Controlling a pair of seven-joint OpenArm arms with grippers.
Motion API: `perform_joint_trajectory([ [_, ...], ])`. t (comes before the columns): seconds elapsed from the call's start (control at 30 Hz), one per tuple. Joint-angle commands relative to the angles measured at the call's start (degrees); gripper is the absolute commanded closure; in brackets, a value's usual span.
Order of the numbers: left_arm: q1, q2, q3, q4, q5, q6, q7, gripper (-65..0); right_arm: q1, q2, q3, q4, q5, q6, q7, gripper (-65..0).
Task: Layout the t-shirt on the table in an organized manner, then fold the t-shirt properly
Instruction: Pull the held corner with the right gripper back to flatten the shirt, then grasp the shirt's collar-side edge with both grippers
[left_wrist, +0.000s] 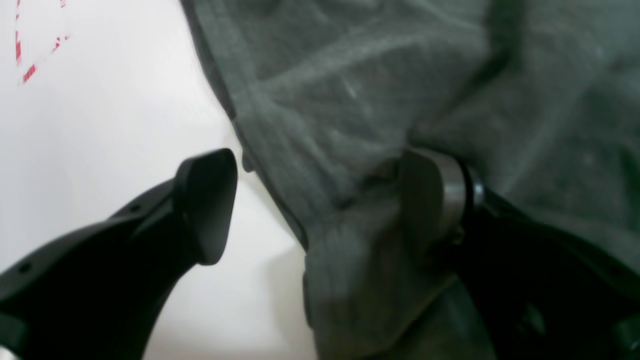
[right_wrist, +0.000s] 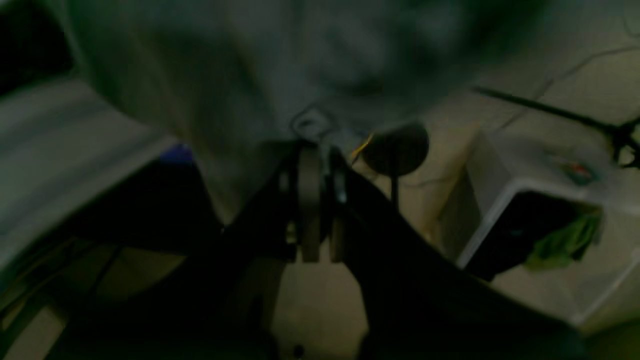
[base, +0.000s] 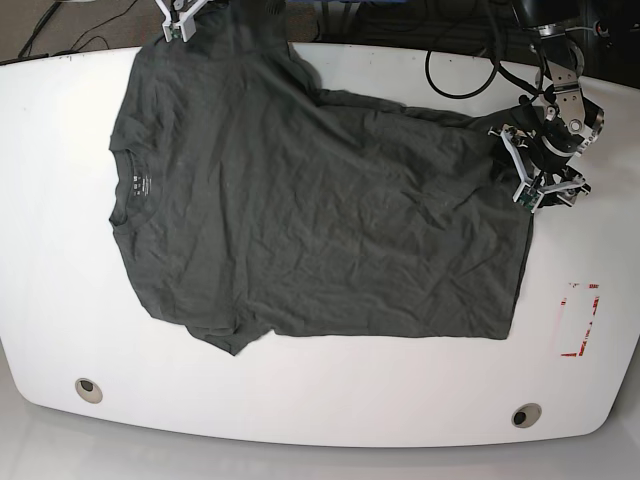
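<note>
The dark grey t-shirt (base: 320, 210) lies spread on the white table (base: 300, 400), neck to the left and hem to the right. At the hem's far right corner, my left gripper (base: 540, 195) is open. In the left wrist view, one finger (left_wrist: 207, 200) hangs over bare table (left_wrist: 100, 125), the other hangs over the t-shirt (left_wrist: 350, 100), and the hem edge runs between them. My right gripper (base: 180, 25) is at the far left table edge, shut on the shirt's far sleeve. In the dim right wrist view, the right gripper (right_wrist: 312, 145) pinches the t-shirt (right_wrist: 250, 75) with its jaws together.
A red tape rectangle mark (base: 582, 320) lies right of the hem, and its corner (left_wrist: 30, 55) also shows in the left wrist view. Two round grommets (base: 88, 389) (base: 526, 414) sit near the front edge. Black cables (base: 460, 70) loop at the far right.
</note>
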Motion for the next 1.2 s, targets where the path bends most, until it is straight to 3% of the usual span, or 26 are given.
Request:
perform_joint_trajectory([
  [0.0,-0.5,-0.5,-0.2,0.7,-0.2,0.3,-0.3,-46.7,-0.5,0.2,0.2,1.0,1.3,0.3,1.1,0.0],
  [0.37,-0.4,-1.5,-0.3,1.1,-0.2,0.3,-0.2,-47.2,0.6,1.9,0.2,0.9,1.4,0.3,1.1,-1.8],
  [0.5,-0.3,-1.8,-0.3,1.1,-0.2,0.3,-0.1,-47.4,0.6,1.9,0.2,0.9,1.4,0.3,1.1,-15.4],
  [0.63,0.0,-1.9,-0.4,1.2,-0.2,0.3,0.2,-47.4,0.5,1.9,0.2,1.0,1.4,0.3,1.1,-34.4],
  [0.77,0.0,-3.6,-0.5,2.6,-0.3,0.3,2.6,-49.0,0.6,3.3,0.2,1.0,1.5,0.3,1.1,-46.7],
  [0.97,0.0,-4.0,-0.7,8.0,-0.3,0.3,8.9,-56.2,2.7,5.6,1.8,1.0,1.5,0.3,2.7,-48.5],
  [1.17,2.9,-4.2,-2.9,13.0,-0.3,0.3,10.8,-56.6,6.4,7.7,5.4,1.0,1.6,0.8,3.0,-48.5],
])
